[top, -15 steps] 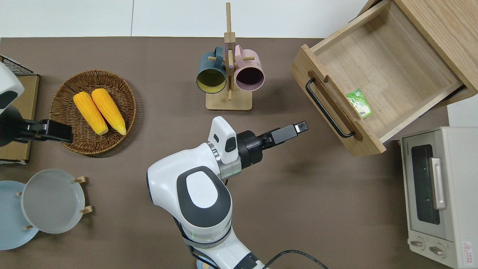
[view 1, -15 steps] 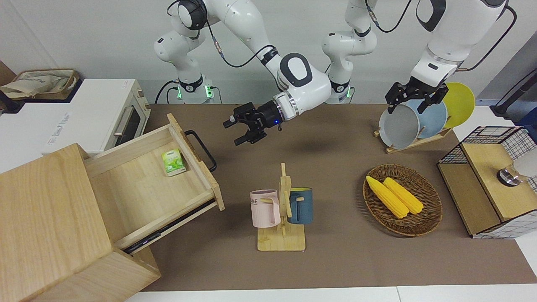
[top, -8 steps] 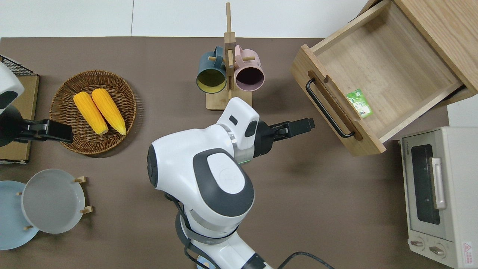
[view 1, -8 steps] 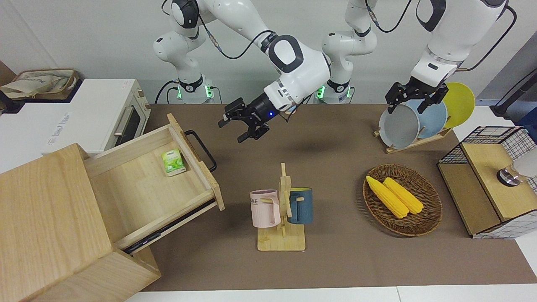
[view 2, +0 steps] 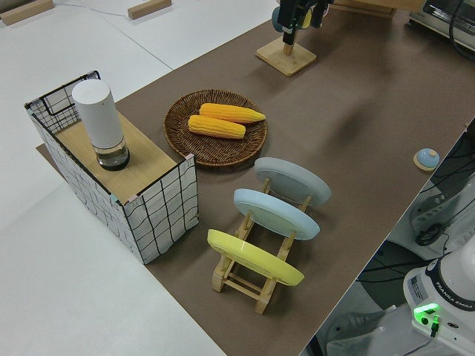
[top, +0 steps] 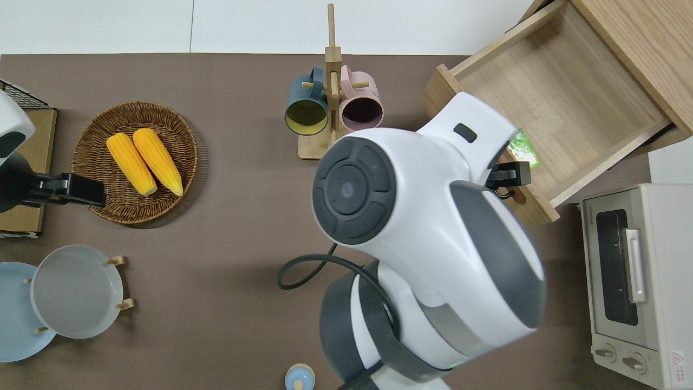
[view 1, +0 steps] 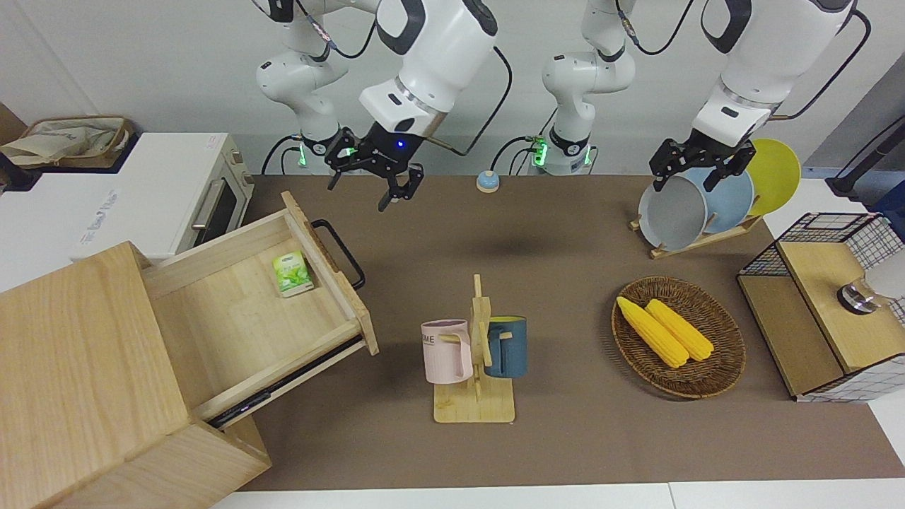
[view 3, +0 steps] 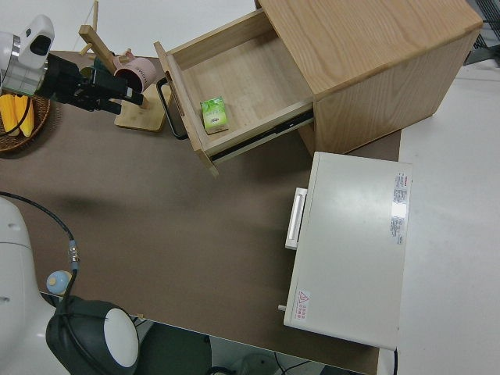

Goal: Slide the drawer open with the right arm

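Front view: the drawer (view 1: 254,311) stands pulled out of its wooden cabinet (view 1: 78,375) at the right arm's end of the table, with its black bar handle (view 1: 339,251) facing the table's middle and a small green packet (view 1: 292,273) lying inside against the drawer front. The right gripper (view 1: 368,177) hangs in the air clear of the handle, its fingers spread apart and holding nothing, a blue light showing on the wrist above it. The left arm is parked, and its gripper (view 1: 696,170) also has its fingers apart.

Overhead view: the right arm (top: 433,238) fills the middle and covers most of the drawer front (top: 536,208) and the handle. Only the black tip of the right gripper (top: 509,174) pokes out from under it, over the drawer front and just beside the green packet (top: 524,153). From here the fingers are hard to make out. The white toaster oven (top: 633,281) sits nearer to the robots than the drawer.

Left side view: the drawer is almost out of frame at the top edge; the right gripper (view 2: 300,13) shows only as a dark shape there.

Right side view: the drawer (view 3: 234,86) lies open with the packet (view 3: 214,114) in it, and the right gripper (view 3: 129,92) is apart from the handle (view 3: 170,109).
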Robot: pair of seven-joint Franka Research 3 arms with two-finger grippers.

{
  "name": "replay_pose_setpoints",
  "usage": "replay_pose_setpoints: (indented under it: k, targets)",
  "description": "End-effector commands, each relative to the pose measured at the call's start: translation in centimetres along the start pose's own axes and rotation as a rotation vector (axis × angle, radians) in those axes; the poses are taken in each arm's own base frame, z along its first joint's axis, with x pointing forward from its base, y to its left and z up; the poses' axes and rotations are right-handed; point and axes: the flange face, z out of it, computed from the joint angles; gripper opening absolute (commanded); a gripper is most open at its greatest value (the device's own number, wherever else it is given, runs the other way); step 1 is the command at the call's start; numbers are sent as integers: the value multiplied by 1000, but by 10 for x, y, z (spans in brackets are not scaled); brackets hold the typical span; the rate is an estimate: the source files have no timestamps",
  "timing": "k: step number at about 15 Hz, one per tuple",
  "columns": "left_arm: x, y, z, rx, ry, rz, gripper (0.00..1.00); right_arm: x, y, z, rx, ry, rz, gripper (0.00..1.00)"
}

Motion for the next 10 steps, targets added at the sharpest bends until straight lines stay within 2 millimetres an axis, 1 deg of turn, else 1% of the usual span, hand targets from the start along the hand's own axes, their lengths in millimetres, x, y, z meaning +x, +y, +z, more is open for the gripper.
replay_pose_setpoints:
  k: [1, 4, 7, 10]
  targets:
    - [1, -1, -4, 16, -5, 9, 993, -7, 47, -14, 163, -32, 42, 985]
    - [1, -1, -3, 16, -7, 10, 993, -9, 97, -17, 309, -76, 60, 985]
    - [1, -1, -4, 16, -5, 10, 993, -17, 123, -12, 350, -96, 72, 987]
    - [1, -1, -4, 16, -5, 10, 993, -18, 161, 10, 446, -142, 98, 985]
